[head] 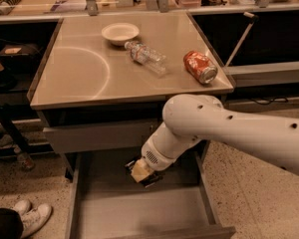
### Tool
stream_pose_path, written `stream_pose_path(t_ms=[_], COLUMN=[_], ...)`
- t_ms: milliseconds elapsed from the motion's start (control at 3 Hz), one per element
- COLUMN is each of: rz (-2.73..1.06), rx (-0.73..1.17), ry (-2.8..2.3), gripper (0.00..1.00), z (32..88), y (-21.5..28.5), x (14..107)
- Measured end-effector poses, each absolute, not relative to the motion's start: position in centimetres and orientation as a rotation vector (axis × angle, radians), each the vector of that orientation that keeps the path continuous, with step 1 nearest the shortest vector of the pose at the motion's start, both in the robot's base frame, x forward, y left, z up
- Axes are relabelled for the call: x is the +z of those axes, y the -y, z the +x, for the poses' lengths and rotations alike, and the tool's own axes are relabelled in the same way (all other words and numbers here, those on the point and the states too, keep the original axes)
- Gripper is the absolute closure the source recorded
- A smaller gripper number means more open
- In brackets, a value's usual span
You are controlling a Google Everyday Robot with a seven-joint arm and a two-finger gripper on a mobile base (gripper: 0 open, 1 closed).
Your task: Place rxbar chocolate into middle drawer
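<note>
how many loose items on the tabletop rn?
3: pale round bowl at back, clear plastic bottle lying mid-table, orange soda can on its side near right edge. Gripper hangs below, over the open grey drawer.

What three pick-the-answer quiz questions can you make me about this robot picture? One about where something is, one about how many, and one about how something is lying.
1. Where is the gripper?
A. Out of the picture.
B. Up at the ceiling.
C. Over the open middle drawer.

2. How many things lie on the tabletop?
A. Three.
B. One.
C. Six.

3. How is the orange can?
A. Standing upright.
B. Lying on its side.
C. Squashed flat.

Answers:
1 C: the gripper hangs below the tabletop, just above the grey floor of the pulled-out drawer.
2 A: the bowl, the bottle and the orange can are the only things on it.
3 B: its round silver end points sideways, not up.
</note>
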State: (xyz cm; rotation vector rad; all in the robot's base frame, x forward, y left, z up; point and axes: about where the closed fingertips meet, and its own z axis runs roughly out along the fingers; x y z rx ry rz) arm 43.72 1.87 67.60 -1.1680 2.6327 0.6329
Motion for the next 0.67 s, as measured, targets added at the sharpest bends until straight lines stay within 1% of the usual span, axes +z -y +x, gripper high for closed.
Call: stream_pose_path(t_ms=[333,667], rz=[-1.186,-1.186], rx=[0.676,0.682], ry=[-2.674,-2.677], gripper=[1.0,1.0], z=[43.0,42.96], y=[-3.21,-3.29], x=[63.44,63.19])
